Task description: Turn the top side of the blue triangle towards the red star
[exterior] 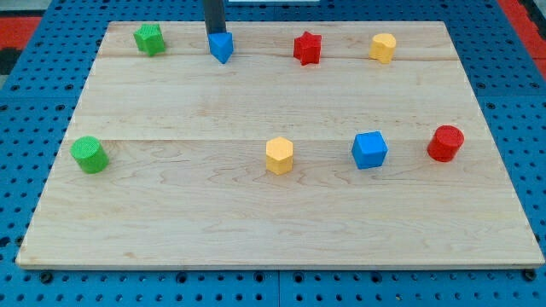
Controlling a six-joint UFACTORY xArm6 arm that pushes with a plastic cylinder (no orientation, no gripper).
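The blue triangle sits near the view's top edge of the wooden board, left of centre, with one corner pointing toward the view's bottom. My tip rests at the triangle's 12 o'clock, slightly toward 11, touching or just beside its upper edge (the exact contact cannot be resolved). I carry no jaws, only the dark rod, so nothing is grasped or clamped.

The red star lies at the triangle's 3 o'clock, in the same row and well apart from it. Further along that line stands the yellow block, its shape a heart. At the triangle's 9 o'clock is a green block of ribbed outline, near the board's top-left corner.

The lower row runs across the board's middle. From the triangle, a green cylinder lies at about 8 o'clock, a yellow hexagon at 5 o'clock, then a blue cube and a red cylinder at about 4 o'clock.
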